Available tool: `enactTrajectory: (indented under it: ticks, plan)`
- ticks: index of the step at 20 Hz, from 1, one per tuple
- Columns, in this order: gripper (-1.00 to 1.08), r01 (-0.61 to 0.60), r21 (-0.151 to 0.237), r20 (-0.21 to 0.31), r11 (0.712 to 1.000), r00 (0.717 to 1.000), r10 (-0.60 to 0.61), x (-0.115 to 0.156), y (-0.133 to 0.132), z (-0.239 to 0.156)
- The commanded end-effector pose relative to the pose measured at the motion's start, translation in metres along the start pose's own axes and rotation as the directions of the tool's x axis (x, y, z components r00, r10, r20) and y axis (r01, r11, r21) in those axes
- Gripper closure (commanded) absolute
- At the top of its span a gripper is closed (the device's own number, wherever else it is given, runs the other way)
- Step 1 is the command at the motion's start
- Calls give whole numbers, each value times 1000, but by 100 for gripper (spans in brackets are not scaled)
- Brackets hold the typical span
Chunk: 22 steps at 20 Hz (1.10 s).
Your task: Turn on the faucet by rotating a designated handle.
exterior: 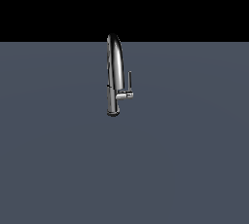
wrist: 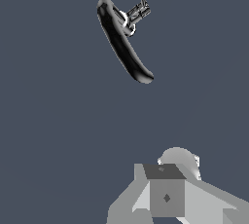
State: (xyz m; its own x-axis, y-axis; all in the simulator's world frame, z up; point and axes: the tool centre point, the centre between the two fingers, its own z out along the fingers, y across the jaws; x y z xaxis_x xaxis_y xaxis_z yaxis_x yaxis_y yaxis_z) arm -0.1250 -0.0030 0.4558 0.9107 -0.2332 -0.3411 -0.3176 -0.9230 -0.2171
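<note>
Floor (exterior: 185,159): flat slate-grey plane, uniform, no seams, tiles or texture. It fills the lower part of the exterior view and runs to a straight horizon. Backdrop (exterior: 194,4) above the horizon: solid black, featureless, no wall surface to make out. No cast shadows show on the floor; light looks even and diffuse, source cannot be told. Wrist view: the same grey floor (wrist: 48,121) fills the frame edge to edge, slightly lighter toward one side, otherwise plain.
</note>
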Motion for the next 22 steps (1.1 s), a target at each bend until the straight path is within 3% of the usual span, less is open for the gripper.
enactTrajectory:
  ticks: [1,12,22]
  plan:
    - [108,-31,29,38,999,999,30,15,-3,2]
    - [108,-176,142,216,974,966,143,81,-10,17]
    - [108,-324,223,389,919,894,221,140,-11,40]
